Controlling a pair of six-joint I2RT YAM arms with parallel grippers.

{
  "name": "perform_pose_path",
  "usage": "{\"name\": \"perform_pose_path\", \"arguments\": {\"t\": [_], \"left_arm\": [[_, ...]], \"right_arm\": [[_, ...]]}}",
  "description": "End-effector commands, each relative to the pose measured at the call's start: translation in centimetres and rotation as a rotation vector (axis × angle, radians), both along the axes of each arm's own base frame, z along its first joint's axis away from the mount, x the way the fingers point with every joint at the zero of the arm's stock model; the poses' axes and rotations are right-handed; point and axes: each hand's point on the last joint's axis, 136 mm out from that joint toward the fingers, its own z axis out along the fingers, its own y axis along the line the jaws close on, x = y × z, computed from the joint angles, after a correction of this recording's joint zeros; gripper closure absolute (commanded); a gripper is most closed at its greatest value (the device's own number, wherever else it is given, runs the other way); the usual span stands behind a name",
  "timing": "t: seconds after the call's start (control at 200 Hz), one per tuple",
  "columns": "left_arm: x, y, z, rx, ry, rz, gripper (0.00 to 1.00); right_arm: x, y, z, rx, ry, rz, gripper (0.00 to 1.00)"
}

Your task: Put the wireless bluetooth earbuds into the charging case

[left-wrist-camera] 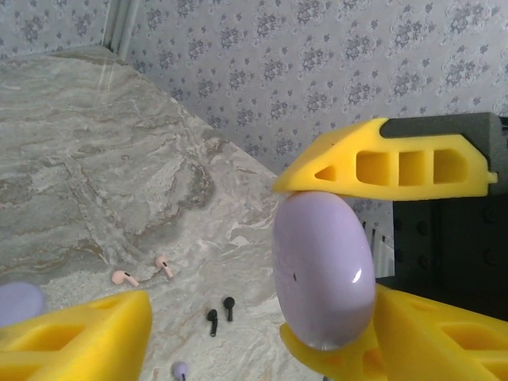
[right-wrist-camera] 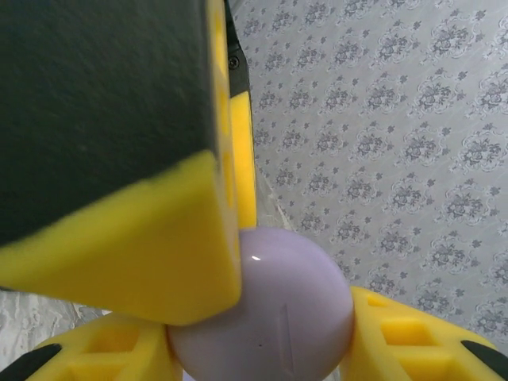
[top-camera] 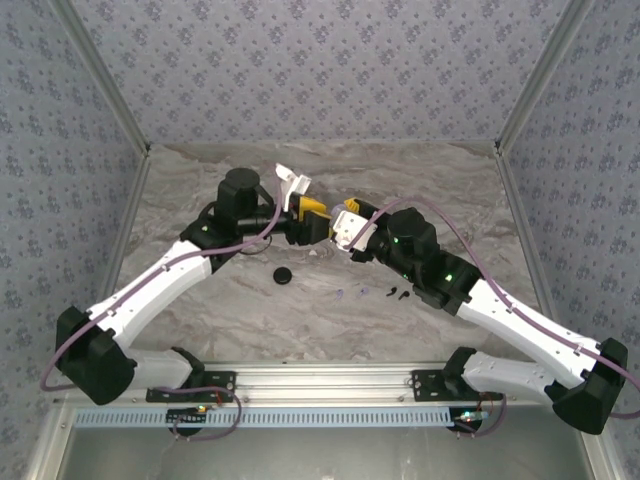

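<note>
Right gripper [right-wrist-camera: 262, 337] pinches the case [left-wrist-camera: 321, 270]; left gripper [left-wrist-camera: 216, 333] hangs half-open beside it. Shell's glossy and round, so a bump from left could squirt it free.

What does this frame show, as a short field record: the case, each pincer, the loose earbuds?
held item: pale purple oval plastic charging case, off the table
right pincer: shut on the case
left pincer: open, a finger either side of the case
on grey marbled table: two small black earbuds, two small pinkish earbuds
</note>
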Motion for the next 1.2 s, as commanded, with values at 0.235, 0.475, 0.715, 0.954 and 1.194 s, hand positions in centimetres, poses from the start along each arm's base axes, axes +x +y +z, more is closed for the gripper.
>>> {"name": "perform_pose_path", "arguments": {"t": [0.235, 0.475, 0.715, 0.954, 1.194], "left_arm": [[-0.1, -2.2, 1.6, -0.038, -0.017, -0.088, 0.71], [0.2, -2.3, 1.6, -0.039, -0.026, -0.08, 0.84], [1.1, -1.7, 1.6, -0.06, -0.098, -0.01, 0.87], [0.8, -1.8, 1.4, -0.084, -0.299, 0.041, 0.93], [-0.6, -2.3, 2.1, -0.132, -0.417, 0.013, 0.98]], "right_arm": [[0.3, -0.6, 1.0, 0.014, -0.026, -0.016, 0.57], [0.1, -0.9, 1.0, 0.024, 0.014, -0.003, 0.44], [-1.4, -2.1, 0.5, 0.096, 0.209, 0.058, 0.09], [-2.6, -4.1, 2.2, 0.484, 0.486, 0.152, 0.0], [-0.1, -5.8, 2.0, 0.719, 0.656, 0.114, 0.0]]}}
